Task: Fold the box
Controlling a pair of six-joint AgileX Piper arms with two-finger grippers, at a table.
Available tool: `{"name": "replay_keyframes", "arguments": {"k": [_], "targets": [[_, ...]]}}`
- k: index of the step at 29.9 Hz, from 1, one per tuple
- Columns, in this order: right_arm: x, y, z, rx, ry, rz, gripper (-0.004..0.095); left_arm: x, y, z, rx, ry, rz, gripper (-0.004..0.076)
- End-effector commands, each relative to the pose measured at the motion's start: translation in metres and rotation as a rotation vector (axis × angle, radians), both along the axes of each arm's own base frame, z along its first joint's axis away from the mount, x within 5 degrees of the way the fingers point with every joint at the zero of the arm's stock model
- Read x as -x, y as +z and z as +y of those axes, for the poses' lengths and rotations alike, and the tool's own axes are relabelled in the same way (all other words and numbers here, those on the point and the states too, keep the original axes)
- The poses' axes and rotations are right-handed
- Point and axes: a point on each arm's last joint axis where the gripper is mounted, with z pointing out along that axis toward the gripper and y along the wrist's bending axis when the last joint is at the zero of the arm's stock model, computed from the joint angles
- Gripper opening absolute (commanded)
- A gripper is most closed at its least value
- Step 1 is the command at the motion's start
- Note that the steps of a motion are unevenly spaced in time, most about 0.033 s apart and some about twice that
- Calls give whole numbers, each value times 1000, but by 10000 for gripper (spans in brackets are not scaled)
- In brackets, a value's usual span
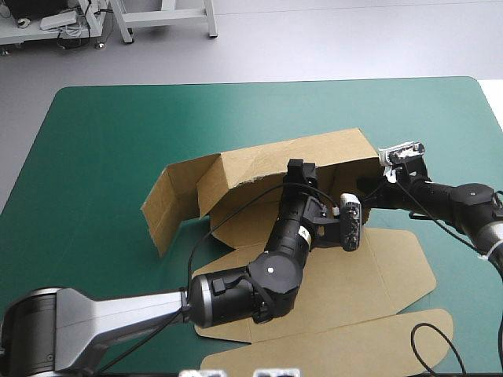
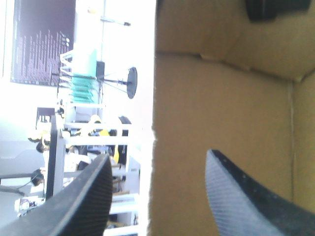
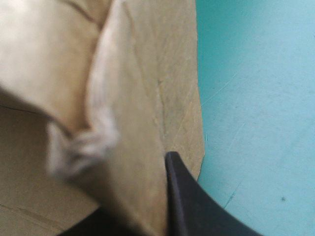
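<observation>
The brown box [image 1: 314,153] lies half formed at mid-table, its far wall and left flap [image 1: 169,204] raised and its lid panel [image 1: 385,271] flat toward the near side. My left gripper [image 1: 301,174] reaches into the box at the far wall. In the left wrist view its black fingers stand open [image 2: 157,194], straddling the upper edge of the wall [image 2: 221,108]. My right gripper [image 1: 368,186] is at the box's right wall. In the right wrist view it [image 3: 155,196] pinches the board [image 3: 142,88]. One finger [image 3: 184,201] shows outside and the other is hidden behind the sheet.
The teal-green cover [image 1: 118,141] lies bare to the left of and beyond the box, and shows beside the right wall [image 3: 256,98]. A dark shape [image 2: 275,10] sits ahead of my left gripper, inside the box corner.
</observation>
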Motion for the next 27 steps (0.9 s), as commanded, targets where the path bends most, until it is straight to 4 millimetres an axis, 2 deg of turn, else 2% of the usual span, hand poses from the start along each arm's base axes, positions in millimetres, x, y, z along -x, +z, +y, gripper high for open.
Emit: {"name": "replay_keyframes", "arguments": {"k": [1,3,5,7,12,15,19,23,27], "targets": [[5,6,8,-55,69,28,2,22,46,15,123,-22,-75,400],[5,6,8,-55,69,28,2,30,57,21,156,-26,-80,392],[5,6,8,-56,68,29,2,33,66,29,181,-12,-92,351],[5,6,8,-58,65,31,2,34,78,40,211,13,-101,265],[5,6,8,-56,64,31,2,37,108,70,294,44,-148,-8],[5,5,8,-74,41,47,2,38,124,86,331,50,-199,-6],[5,5,8,-73,39,46,2,22,140,116,427,119,-211,-5],[4,8,8,-88,23,74,2,-9,155,160,554,228,-204,-5],[-3,25,10,-71,15,103,2,-37,163,213,678,371,-182,-5]]}}
